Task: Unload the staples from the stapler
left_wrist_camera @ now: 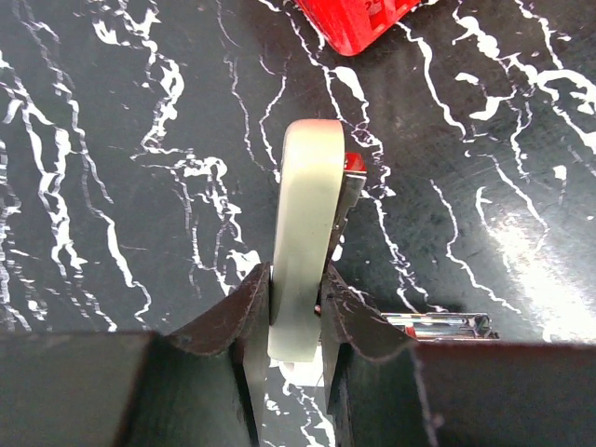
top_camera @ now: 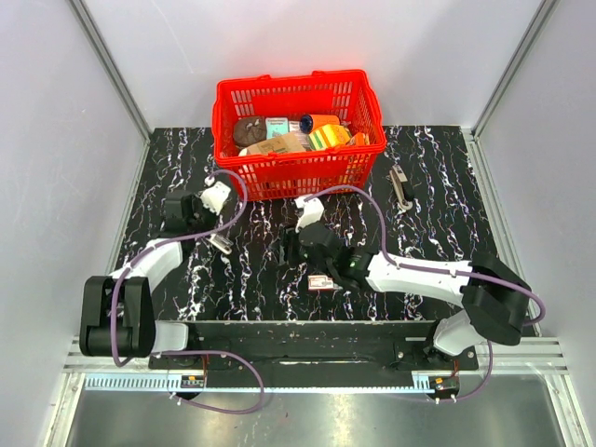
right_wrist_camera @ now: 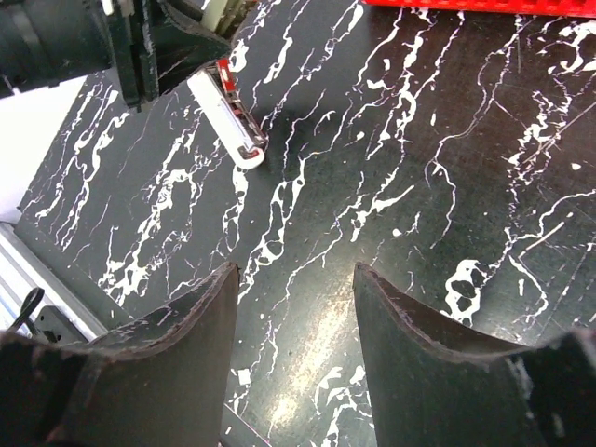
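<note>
Left gripper [left_wrist_camera: 296, 279] was found nearly closed, clamped across the narrow sides of the stapler [left_wrist_camera: 305, 214] at its near end. The rest of the stapler projected forward over the table [left_wrist_camera: 121, 233], short of the red basket [left_wrist_camera: 358, 23]. Right gripper [right_wrist_camera: 295, 279] stood about half open above the table, holding nothing.

The stapler was judged small, light and rigid, its pale smooth cap likely slippery. A hold on the rear flanks appeared sound, leaving the red part and metal channel free for the other gripper.

Both wrist views showed the grip itself and a bright metal piece [left_wrist_camera: 438, 324] beside the finger, identity not determinable. The right wrist view showed the stapler's flank — only the top view showed the red-and-white box [top_camera: 323, 282] near the right gripper
</note>
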`<state>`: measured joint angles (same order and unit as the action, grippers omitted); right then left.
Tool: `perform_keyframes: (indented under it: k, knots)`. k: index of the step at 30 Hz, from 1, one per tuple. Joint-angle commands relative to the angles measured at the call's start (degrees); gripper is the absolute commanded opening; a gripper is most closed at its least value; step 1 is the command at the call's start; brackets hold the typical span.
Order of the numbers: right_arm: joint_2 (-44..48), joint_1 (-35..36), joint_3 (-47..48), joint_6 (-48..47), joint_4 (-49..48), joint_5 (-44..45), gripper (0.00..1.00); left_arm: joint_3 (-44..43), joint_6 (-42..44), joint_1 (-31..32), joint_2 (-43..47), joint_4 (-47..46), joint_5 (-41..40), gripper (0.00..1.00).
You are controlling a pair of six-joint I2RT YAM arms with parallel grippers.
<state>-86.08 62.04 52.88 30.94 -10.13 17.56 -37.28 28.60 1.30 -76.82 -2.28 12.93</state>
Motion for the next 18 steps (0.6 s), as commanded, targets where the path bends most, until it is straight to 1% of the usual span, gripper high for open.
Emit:
perform_keyframes:
  k: [1, 2, 3, 4, 5, 9, 12, 15, 16, 18]
  knots:
    - [3.3, -1.2, 0.4, 0.2, 1.2, 2.5, 0.58, 5.3, 10.5, 0.1, 4.0, -11.2, -3.1, 0.26]
    - [3.5, -1.4, 0.5, 0.1, 1.6, 2.5, 0.58, 6.8, 11.6, 0.1, 4.6, -11.9, -2.9, 0.3]
    - [3.6, -1.5, 0.6, 0.1, 2.0, 2.5, 0.59, 8.0, 12.7, 0.1, 5.4, -12.5, -2.6, 0.36]
    - [3.8, -1.8, 0.6, 0.2, 2.3, 2.5, 0.59, 9.3, 13.8, 0.1, 6.3, -12.7, -1.8, 0.5]
    - [3.9, -2.0, 0.8, 0.1, 2.7, 2.4, 0.59, 10.5, 14.4, 0.2, 7.1, -12.7, -1.1, 0.59]
    - [5.0, -2.4, 1.2, 0.1, 4.3, 3.1, 0.6, 11.4, 14.1, 0.2, 9.7, -10.3, 0.6, 0.66]
    - [5.9, -2.9, 1.9, -0.1, 6.1, 4.1, 0.6, 10.3, 14.0, 0.1, 11.6, -6.5, 1.9, 0.66]
    - [5.9, -4.0, 4.2, -0.6, 9.8, 7.2, 0.61, 7.2, 12.5, 0.1, 14.6, -1.0, 3.3, 0.68]
    - [5.9, -4.9, 4.9, -0.7, 12.4, 8.2, 0.63, 6.1, 12.2, 0.1, 15.5, 0.7, 3.8, 0.72]
    - [5.7, -7.4, 6.4, -0.7, 15.6, 10.6, 0.7, 3.5, 10.9, 0.2, 17.2, 4.4, 4.1, 0.75]
